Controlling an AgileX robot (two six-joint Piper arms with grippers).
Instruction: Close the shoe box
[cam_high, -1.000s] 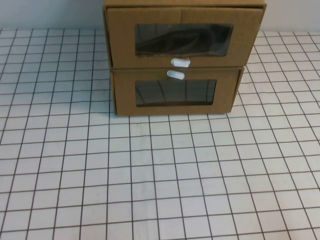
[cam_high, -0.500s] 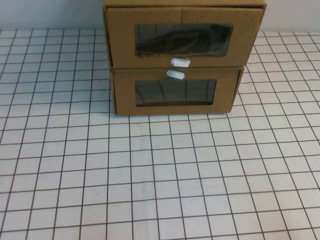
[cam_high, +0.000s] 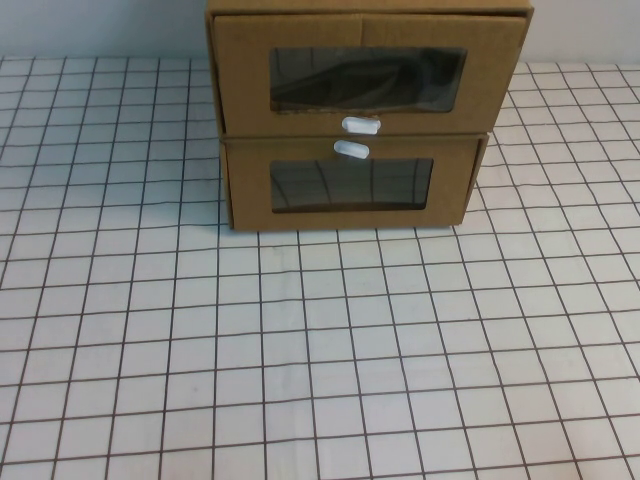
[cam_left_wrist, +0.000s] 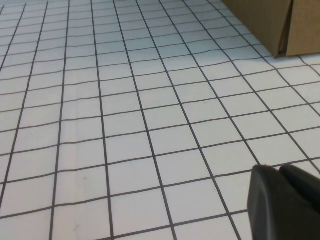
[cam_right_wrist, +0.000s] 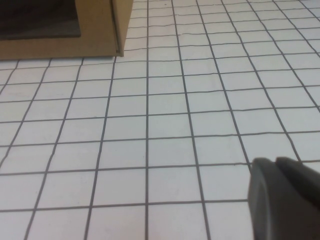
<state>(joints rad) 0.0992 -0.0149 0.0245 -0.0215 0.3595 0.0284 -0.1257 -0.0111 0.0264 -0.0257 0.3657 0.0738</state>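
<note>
The shoe box (cam_high: 366, 75) is the upper of two stacked brown cardboard drawers at the back middle of the table. Its front has a wide clear window and a small white pull tab (cam_high: 360, 125) below it. Its front stands slightly forward of the drawer beneath. Something dark shows behind the window. Neither gripper shows in the high view. My left gripper (cam_left_wrist: 276, 168) is shut and empty above the gridded cloth, left of the boxes. My right gripper (cam_right_wrist: 273, 161) is shut and empty above the cloth, right of the boxes.
The twin drawer (cam_high: 350, 185) sits under the shoe box, its white tab (cam_high: 351, 149) above its window. Its corner shows in the left wrist view (cam_left_wrist: 260, 20) and the right wrist view (cam_right_wrist: 97, 35). A white gridded cloth (cam_high: 320, 350) covers the table.
</note>
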